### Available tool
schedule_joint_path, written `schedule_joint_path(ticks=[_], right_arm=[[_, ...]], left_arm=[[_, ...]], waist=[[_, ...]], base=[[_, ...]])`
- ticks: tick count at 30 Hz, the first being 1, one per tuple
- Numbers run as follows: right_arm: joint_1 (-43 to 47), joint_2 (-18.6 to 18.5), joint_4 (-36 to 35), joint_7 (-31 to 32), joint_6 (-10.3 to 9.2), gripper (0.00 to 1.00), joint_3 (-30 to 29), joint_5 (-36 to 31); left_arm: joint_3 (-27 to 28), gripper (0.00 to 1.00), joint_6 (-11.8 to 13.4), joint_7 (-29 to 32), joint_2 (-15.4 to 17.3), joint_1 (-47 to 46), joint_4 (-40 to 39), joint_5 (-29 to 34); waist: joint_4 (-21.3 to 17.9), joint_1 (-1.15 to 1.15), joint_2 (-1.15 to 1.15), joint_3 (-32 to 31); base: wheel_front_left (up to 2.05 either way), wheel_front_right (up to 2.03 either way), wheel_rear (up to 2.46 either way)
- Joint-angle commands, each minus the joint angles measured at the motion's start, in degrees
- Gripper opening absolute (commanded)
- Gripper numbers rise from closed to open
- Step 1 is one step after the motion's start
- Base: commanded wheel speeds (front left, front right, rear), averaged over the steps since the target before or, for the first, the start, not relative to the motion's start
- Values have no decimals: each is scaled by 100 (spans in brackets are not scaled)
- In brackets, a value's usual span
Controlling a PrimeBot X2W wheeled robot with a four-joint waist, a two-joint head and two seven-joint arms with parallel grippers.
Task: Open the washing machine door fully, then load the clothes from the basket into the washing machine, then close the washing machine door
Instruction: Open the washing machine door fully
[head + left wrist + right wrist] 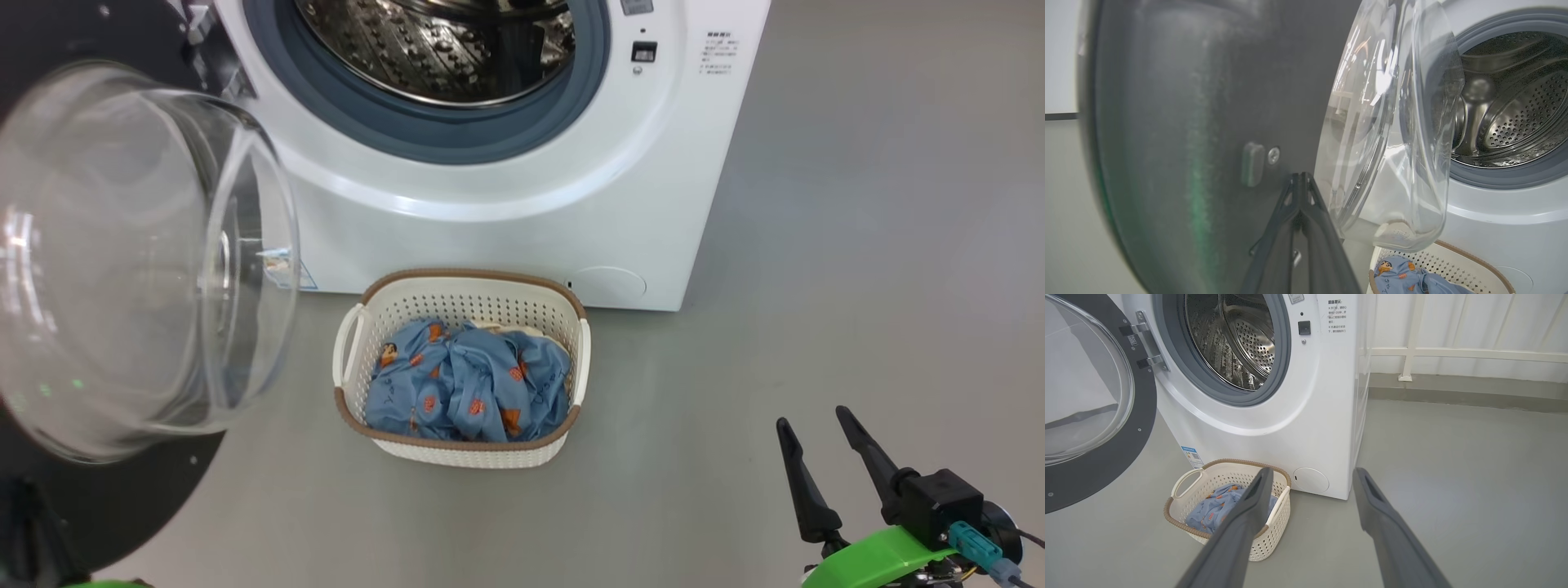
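Bulging clear glass of the washing machine door [122, 261], black-rimmed, stands swung wide at left. Its inner rim faces the left gripper [1300, 179], fingers pressed together. The right gripper [812, 418] is spread, empty. Crumpled blue printed clothes [465, 384] lie in the basket [461, 282] before the washing machine [506, 220].

You've got one washing machine [522, 212], one washing machine door [122, 245], one basket [473, 274], and one bundle of clothes [473, 384]
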Motion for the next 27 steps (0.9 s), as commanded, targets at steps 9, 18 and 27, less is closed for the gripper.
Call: schedule_joint_path(ticks=[9, 18, 27], right_arm=[[-234, -108, -226, -69, 9, 100, 103, 41], [-383, -199, -281, -69, 9, 100, 101, 60], [-553, -239, -244, -69, 9, 100, 167, 107]], left_arm=[[865, 0, 72, -29, 444, -793, 367, -236], [1294, 0, -69, -29, 662, -1400, 949, -225], [1823, 0, -255, -29, 899, -2024, 1563, -234]], waist=[[-26, 0, 0, 384], [-71, 0, 0, 680], [-168, 0, 0, 957]], base=[[0, 0, 0], [0, 0, 0], [0, 0, 0]])
